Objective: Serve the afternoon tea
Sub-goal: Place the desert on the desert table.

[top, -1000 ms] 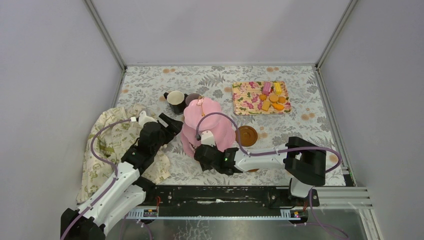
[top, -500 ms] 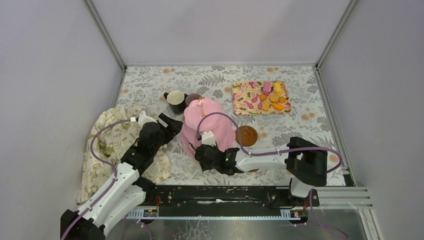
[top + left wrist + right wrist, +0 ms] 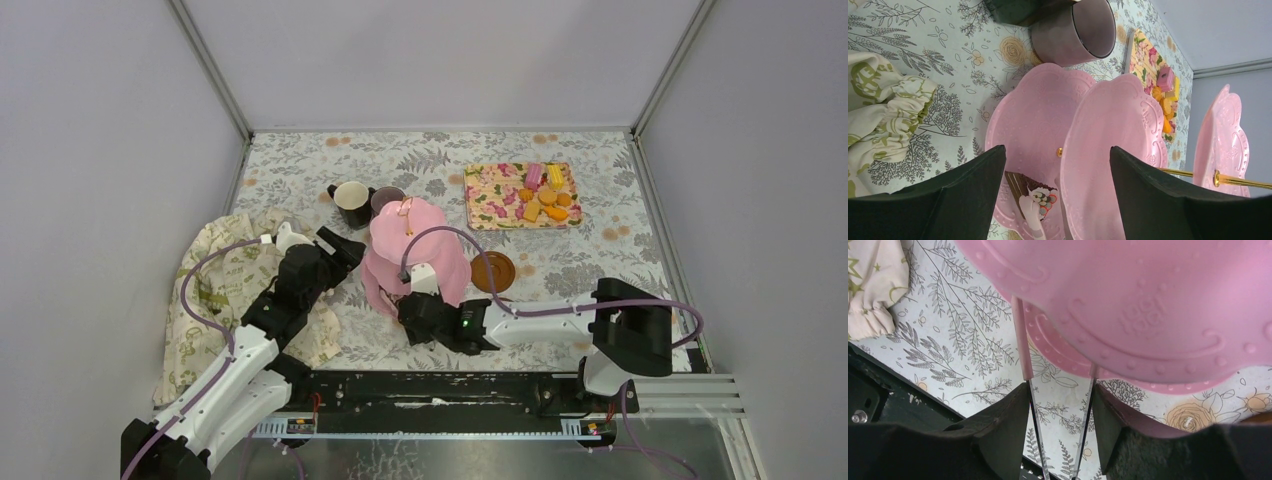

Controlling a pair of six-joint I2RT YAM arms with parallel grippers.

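The pink three-tier cake stand (image 3: 415, 240) stands mid-table. My right gripper (image 3: 410, 303) reaches under its near edge, shut on metal tongs (image 3: 1030, 412) with pink tips. In the right wrist view the gripper (image 3: 1060, 390) squeezes both tong arms below a pink tier (image 3: 1148, 300). In the left wrist view the tongs' pink tip (image 3: 1031, 216) lies on a chocolate cake slice (image 3: 1020, 185) on the bottom tier (image 3: 1028, 115). My left gripper (image 3: 345, 250) is open and empty just left of the stand. Two dark mugs (image 3: 352, 203) (image 3: 386, 199) stand behind it. A brown saucer (image 3: 493, 271) lies to its right.
A floral tray (image 3: 490, 195) at the back right holds orange, pink and yellow sweets (image 3: 545, 200). A beige leaf-print cloth (image 3: 215, 290) lies bunched under my left arm. The black frame rail (image 3: 450, 390) runs along the near edge. Grey walls close in the table.
My right arm's elbow has swung right and its gripper has shifted slightly with the tongs. The left arm and the stand have not visibly moved.
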